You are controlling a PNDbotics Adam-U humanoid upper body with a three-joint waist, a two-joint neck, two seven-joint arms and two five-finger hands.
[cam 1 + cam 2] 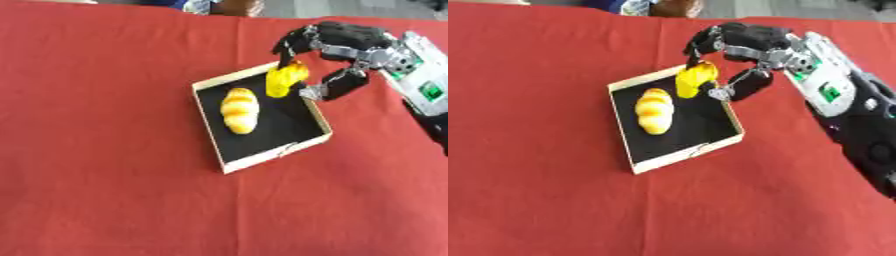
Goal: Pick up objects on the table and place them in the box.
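Pinching yellow object (285, 80), right hand (337, 47), over box (262, 157)

Right arm reaching in from upper right, right hand (337, 42) — fingers curled, pinching.

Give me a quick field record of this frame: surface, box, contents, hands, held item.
surface: red cloth over the table
box: shallow tray, pale rim, black floor, askew
in box: striped yellow-and-white bread-like piece, lying flat
right hand: over the box's far right corner, fingers curled on a yellow object
held item: yellow object, over the box's far edge; contact with floor unclear
left hand: not in view
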